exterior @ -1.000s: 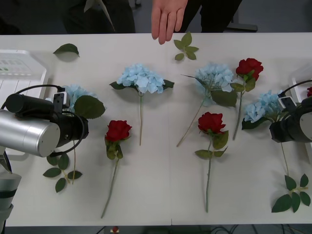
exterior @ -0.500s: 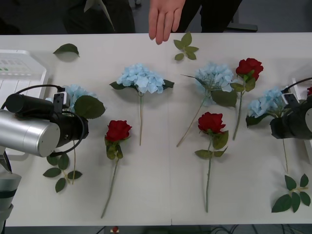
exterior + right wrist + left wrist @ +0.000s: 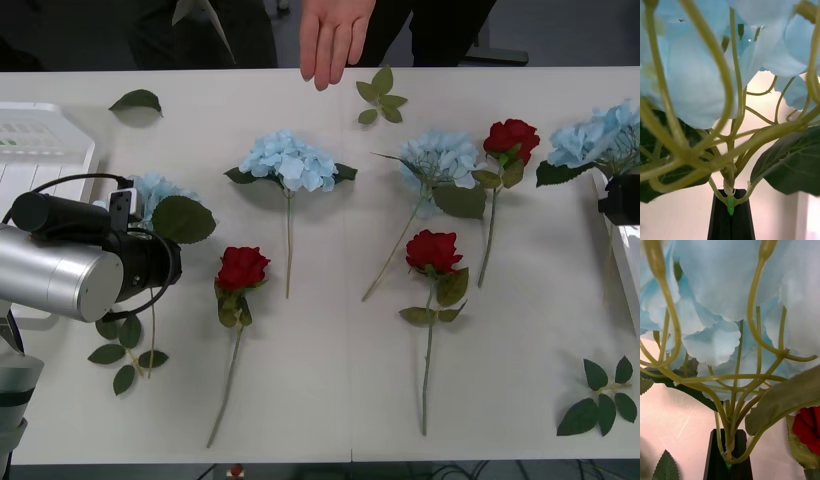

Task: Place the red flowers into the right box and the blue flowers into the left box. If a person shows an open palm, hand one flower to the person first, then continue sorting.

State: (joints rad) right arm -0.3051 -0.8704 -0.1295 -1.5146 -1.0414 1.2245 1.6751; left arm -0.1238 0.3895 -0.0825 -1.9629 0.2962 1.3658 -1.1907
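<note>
We see the right gripper (image 3: 731,221) pinched on the stem of a blue hydrangea (image 3: 598,137) at the desk's (image 3: 330,400) right edge, beside the right box (image 3: 626,262). The left gripper (image 3: 728,463) clamps another hydrangea's stem (image 3: 160,195) near the left box (image 3: 45,150) at the left edge. A person's hand (image 3: 332,38) hangs over the far edge. We find no legible writing.
</note>
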